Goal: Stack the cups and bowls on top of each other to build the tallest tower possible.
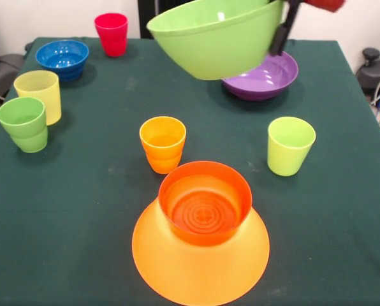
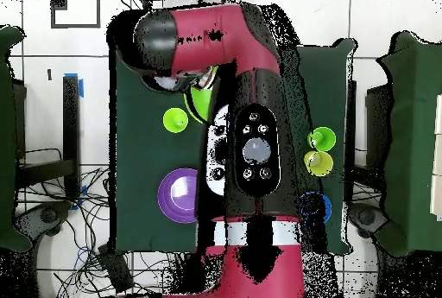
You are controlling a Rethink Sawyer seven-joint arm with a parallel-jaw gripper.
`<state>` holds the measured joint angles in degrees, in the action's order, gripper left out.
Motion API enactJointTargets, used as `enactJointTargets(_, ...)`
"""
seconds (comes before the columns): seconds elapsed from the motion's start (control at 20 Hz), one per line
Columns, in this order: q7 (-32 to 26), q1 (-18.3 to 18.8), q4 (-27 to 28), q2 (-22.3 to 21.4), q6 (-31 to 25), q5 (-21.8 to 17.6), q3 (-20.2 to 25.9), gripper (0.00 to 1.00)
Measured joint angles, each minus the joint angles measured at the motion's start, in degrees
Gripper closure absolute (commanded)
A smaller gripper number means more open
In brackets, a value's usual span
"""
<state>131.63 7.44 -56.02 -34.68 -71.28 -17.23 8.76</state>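
My gripper [image 1: 281, 33] is shut on the rim of the medium green bowl [image 1: 215, 37] and holds it tilted in the air above the table. The tower stands at the near edge: the very large orange bowl [image 1: 201, 264] lies upside down with the small red-orange bowl [image 1: 204, 203] upright on it. The orange cup [image 1: 162, 143] and the lime green cup [image 1: 291, 145] stand mid-table. The green cup [image 1: 24, 123], pale yellow cup [image 1: 39, 94], blue bowl [image 1: 62, 58] and red cup [image 1: 111, 33] stand on the left. In the overhead view the arm [image 2: 250, 139] hides the gripper.
The dark green tablecloth [image 1: 81, 210] covers the table. The overhead view shows the purple bowl [image 2: 179, 194], the lime green cup [image 2: 175, 121] and a sliver of the green bowl [image 2: 203, 100] beside the arm. Cables and equipment sit off the right table edge [image 1: 378, 76].
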Motion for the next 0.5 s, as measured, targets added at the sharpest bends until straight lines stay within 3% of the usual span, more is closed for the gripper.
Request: enactJointTargets(0.5, -0.05, -3.16, 13.40, 5.29, -6.27, -3.96, 0.28, 1.00)
